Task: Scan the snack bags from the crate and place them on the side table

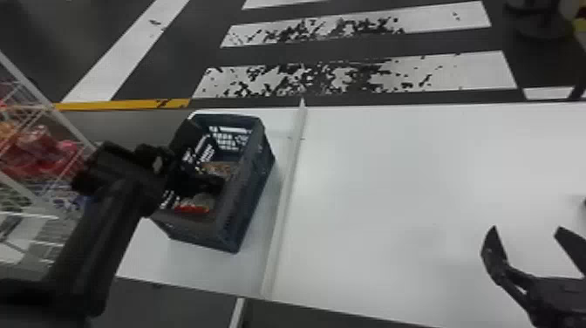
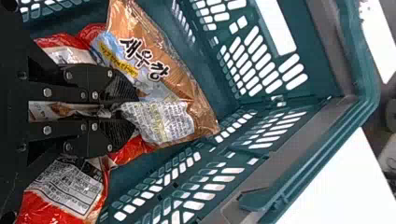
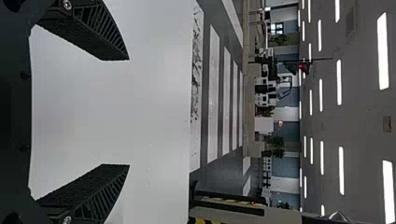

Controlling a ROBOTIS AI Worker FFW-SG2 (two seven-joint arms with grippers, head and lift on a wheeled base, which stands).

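Fingers of the left gripper point(image 1: 214, 185) are down inside the crate point(image 1: 246, 205) in the head view, with the brown bag point(image 1: 218, 167) next to them. Fingers of the right gripper point(image 1: 527, 228) stand wide apart over the white table point(image 1: 392, 174), well apart from the crate.

Left wrist view: the left gripper point(image 2: 133, 110) is closed on the brown bag, its crumpled edge pinched between the fingers and the rest spreading out beyond the fingertips. Red bags point(image 2: 56, 207) lie on both sides of the fingers, within the crate walls.

Right wrist view: the right gripper point(image 3: 128, 112) is spread, nothing between its fingers, white table behind them.
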